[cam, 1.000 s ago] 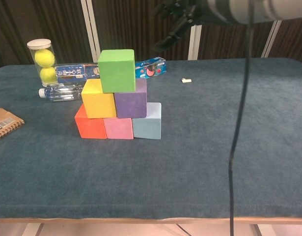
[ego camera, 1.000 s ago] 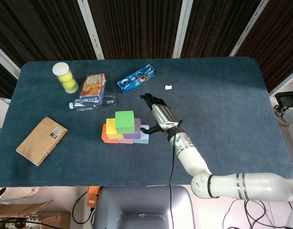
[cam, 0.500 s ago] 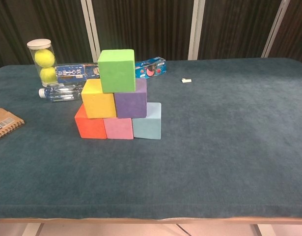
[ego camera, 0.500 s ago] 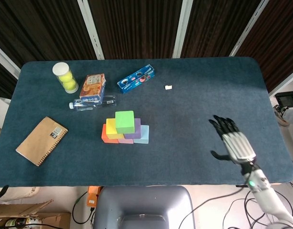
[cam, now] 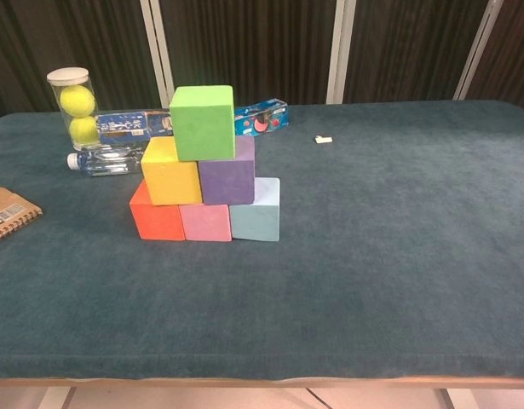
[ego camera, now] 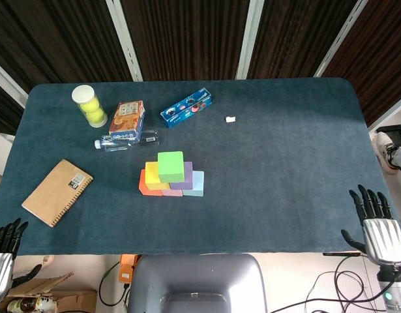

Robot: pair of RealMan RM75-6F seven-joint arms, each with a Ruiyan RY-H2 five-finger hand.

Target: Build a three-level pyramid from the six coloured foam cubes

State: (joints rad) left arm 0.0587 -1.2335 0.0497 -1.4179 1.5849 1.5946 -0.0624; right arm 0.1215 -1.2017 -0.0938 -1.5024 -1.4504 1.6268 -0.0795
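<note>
I see the pyramid standing near the middle of the blue tabletop (ego camera: 285, 130). The bottom row has three cubes side by side, touching: the orange cube (cam: 156, 218) on the left, the pink cube (cam: 205, 222) in the middle, and the light blue cube (cam: 256, 213) on the right. On top of them sit the yellow cube (cam: 169, 173) and the purple cube (cam: 227, 179), pressed together. The green cube (cam: 202, 122) sits on the very top, across those two. It hangs a little toward the front in the chest view.

My right hand (ego camera: 378, 222) is off the near right corner of the tabletop, well apart from the cubes. Its fingers are spread out and it holds nothing. My left hand (ego camera: 3, 251) is off the near left corner, only partly in the head view. Its dark fingers point up and look apart, with nothing in them. Neither hand shows in the chest view.

Behind the pyramid there is a clear water bottle (ego camera: 127, 140) lying on its side. Next to it is a snack box (ego camera: 128, 120) with a red and blue label. A tall clear tube of yellow tennis balls (ego camera: 89, 105) stands near the far left corner. A blue packet (ego camera: 186, 107) lies tilted further right, and a tiny white piece (ego camera: 231, 119) lies past it. A brown notebook (ego camera: 57, 192) with a spiral edge lies on the left, near the front.
</note>
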